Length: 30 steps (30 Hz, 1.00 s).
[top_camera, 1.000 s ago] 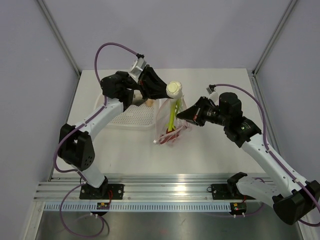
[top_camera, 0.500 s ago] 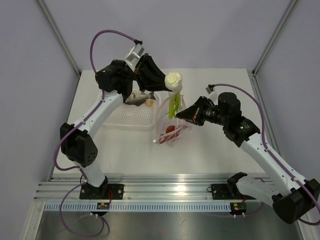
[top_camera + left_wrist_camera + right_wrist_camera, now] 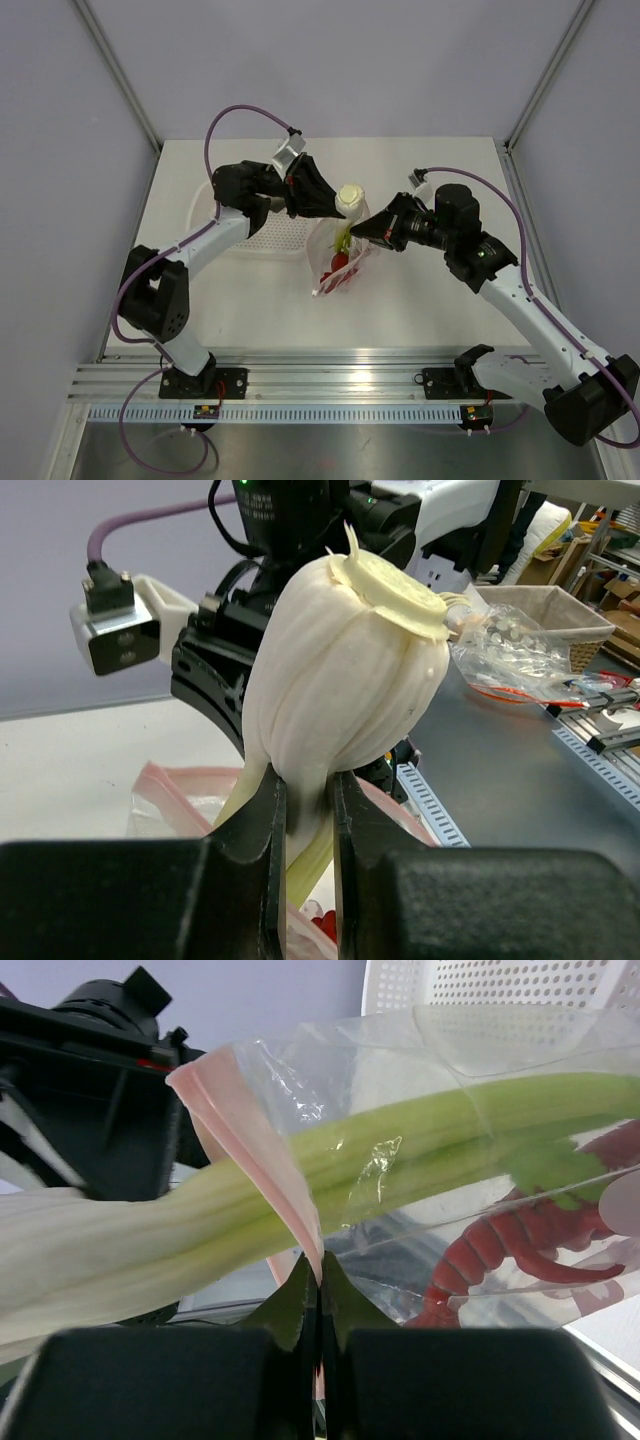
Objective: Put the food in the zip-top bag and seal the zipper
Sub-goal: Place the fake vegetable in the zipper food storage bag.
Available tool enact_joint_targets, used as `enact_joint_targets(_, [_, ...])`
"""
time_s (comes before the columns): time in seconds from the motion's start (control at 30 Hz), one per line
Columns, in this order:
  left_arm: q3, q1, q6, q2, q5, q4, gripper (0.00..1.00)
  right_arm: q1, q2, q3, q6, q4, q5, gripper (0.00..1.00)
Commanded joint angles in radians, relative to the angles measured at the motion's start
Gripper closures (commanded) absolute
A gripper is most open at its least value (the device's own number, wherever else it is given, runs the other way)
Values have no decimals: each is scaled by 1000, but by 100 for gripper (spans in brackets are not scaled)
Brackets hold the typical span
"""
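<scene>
My left jaws were pinched nearly closed on the green leafy vegetable (image 3: 340, 670), the two fingers (image 3: 260, 840) squeezing the pale neck just below its white, ribbed bulb, which stood up above them in the left wrist view. From that grip the green stalk ran down and away into the mouth of the zip-top bag (image 3: 338, 262). My right jaws were fully closed on the bag's mouth edge, their fingertips (image 3: 285, 1310) nipping the pink zipper (image 3: 260, 1150) strip where it folded down between them. Seen from the right wrist, the stalk crossed that pink edge, with its white end outside to the left and its green, leafy end inside the clear plastic. The red lobster (image 3: 500, 1250) lay inside the bag too, just below the stalk, and from above it showed as a red patch (image 3: 340, 265) through the crinkled plastic. The bag hung between my two sets of jaws near the middle of the white surface (image 3: 420, 300), its mouth held up at the right jaws and its lower end slanting down toward the near left. Beyond it, under my left arm (image 3: 210, 235), sat the white perforated basket (image 3: 250, 238), just beside the bag; its contents I could not make out. My right arm (image 3: 520, 290) reached in from the near right.
</scene>
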Motion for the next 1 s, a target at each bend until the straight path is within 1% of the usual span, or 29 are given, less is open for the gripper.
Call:
enact_joint_targets(0.0, [-32,-8,109,-42,-35,366,100,-5,-3,-1,36,82,-46,100])
enact_joint_targets(0.13, [-58,-8,108,-54,-58,366,100,-3,-28,2,59,79,-21,100])
enact_joint_targets(0.27, [-128,-8,147,-72,-83,365,100,-2,-37,26,75,86,-11,100])
enact_joint_targets(0.4, [-184,-8,161,-31,-104,365,100,-3,-37,34,99,116,-14,100])
enact_joint_targets(0.53, [-179,-8,146,0,-103,366,100,-5,-48,34,110,125,-8,100])
enact_joint_targets(0.57, [-176,-8,131,0,-99,366,97,-3,-52,34,112,122,2,100])
enact_joint_targets(0.6, [-170,-7,117,-5,-96,365,87,-3,-57,34,110,119,6,100])
enact_joint_targets(0.67, [-149,-7,76,-26,-93,365,46,-5,-63,37,110,111,21,100])
enact_joint_targets(0.77, [-133,-4,54,-83,-90,357,17,-5,-62,40,113,105,38,100])
enact_joint_targets(0.83, [-129,8,59,-114,-95,330,15,-6,-62,40,125,106,49,100])
enact_joint_targets(0.93, [-124,34,83,-173,-132,212,15,-6,-54,43,138,111,60,100])
enact_joint_targets(0.97, [-132,45,124,-213,-162,172,15,-5,-53,43,141,112,60,100])
